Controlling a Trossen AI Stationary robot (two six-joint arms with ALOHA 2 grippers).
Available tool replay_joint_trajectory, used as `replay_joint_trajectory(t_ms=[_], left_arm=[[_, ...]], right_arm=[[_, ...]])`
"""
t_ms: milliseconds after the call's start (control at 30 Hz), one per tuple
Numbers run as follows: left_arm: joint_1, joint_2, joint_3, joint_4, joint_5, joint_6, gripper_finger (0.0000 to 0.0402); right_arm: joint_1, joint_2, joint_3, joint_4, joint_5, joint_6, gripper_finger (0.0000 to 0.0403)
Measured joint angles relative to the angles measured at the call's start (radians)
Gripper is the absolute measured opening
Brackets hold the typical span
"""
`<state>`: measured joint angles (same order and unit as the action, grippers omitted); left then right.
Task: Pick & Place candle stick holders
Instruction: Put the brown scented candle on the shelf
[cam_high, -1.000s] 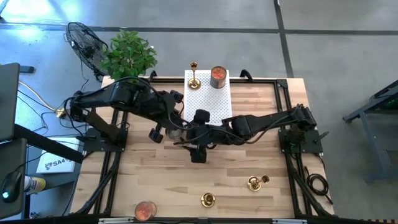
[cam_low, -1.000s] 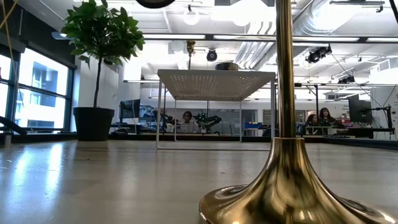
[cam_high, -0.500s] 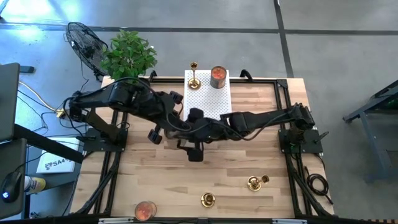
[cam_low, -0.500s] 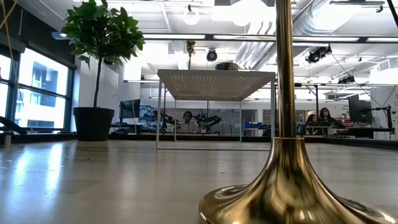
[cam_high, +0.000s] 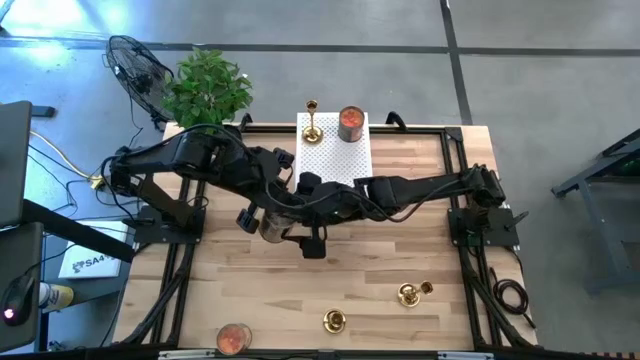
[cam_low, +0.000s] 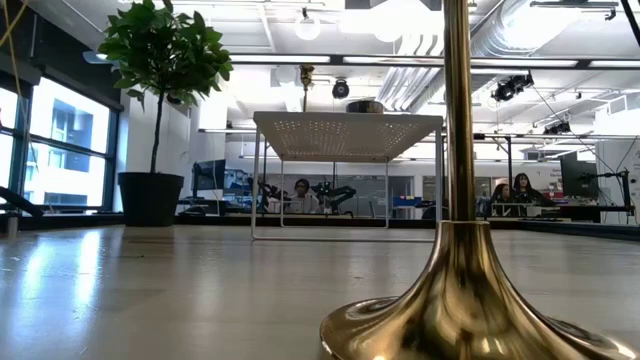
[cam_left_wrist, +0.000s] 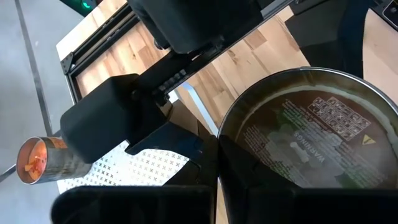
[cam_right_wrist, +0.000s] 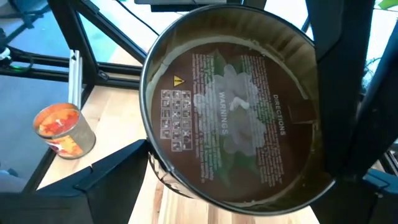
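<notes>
A clear candle jar (cam_high: 272, 223) with a label on its bottom hangs above the table's middle, my left gripper (cam_high: 266, 214) shut on it. My right gripper (cam_high: 291, 210) is open, its fingers (cam_right_wrist: 339, 93) on either side of the jar's bottom end (cam_right_wrist: 236, 118); I cannot tell whether they touch it. One brass candle stick holder (cam_high: 312, 121) stands on the white perforated block (cam_high: 335, 160). Another (cam_high: 334, 321) stands on its base near the table's near edge and looms large in the low view (cam_low: 460, 250). A third (cam_high: 410, 293) stands upright. My left gripper has the jar by its wall at the rim (cam_left_wrist: 219, 158), the shut fingers slanting down from the table's left. The exact place of contact sits at the edge of the wrist view and is mostly hidden. The jar is lifted clear and tilted, its bottom (cam_left_wrist: 311, 140) facing away.
An orange candle (cam_high: 350, 122) stands on the white block beside the holder, and another (cam_high: 233, 338) sits at the near left. A potted plant (cam_high: 205, 88) stands past the far left corner. Bare wood lies between the arms and the near edge.
My right gripper has gone a little toward the table's left, up to the jar at my left gripper, and its wrist has swung round. Its jaws have stayed wide.
</notes>
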<state>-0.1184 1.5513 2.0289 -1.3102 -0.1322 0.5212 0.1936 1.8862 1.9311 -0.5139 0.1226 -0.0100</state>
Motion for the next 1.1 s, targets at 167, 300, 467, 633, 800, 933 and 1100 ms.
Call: replay_joint_trajectory(t_ms=[167,300,467,633,800,933,1100], left_arm=[[0.000,0.000,0.000,-0.001,0.000,0.000,0.0000],[0.000,0.000,0.000,-0.003,0.014,0.000,0.0000],[0.000,0.001,0.000,-0.006,0.022,0.006,0.0000],[0.000,0.002,0.000,-0.001,0.032,0.005,0.0001],[0.001,0.002,0.001,0.016,0.023,0.004,0.0001],[0.000,0.002,0.001,0.014,0.030,0.002,0.0000],[0.000,0.003,0.000,0.010,0.029,-0.001,0.0000]], right_arm=[[0.000,0.001,-0.001,0.003,0.003,-0.052,0.0373],[-0.014,0.001,-0.001,0.004,-0.035,-0.046,0.0357],[-0.031,0.001,-0.001,0.004,-0.080,-0.034,0.0319],[-0.031,0.001,-0.001,0.002,-0.080,-0.036,0.0283],[-0.032,0.001,0.000,0.019,-0.088,-0.035,0.0245],[-0.032,0.001,0.000,0.017,-0.088,-0.042,0.0218],[-0.031,0.001,0.001,0.004,-0.082,-0.042,0.0209]])
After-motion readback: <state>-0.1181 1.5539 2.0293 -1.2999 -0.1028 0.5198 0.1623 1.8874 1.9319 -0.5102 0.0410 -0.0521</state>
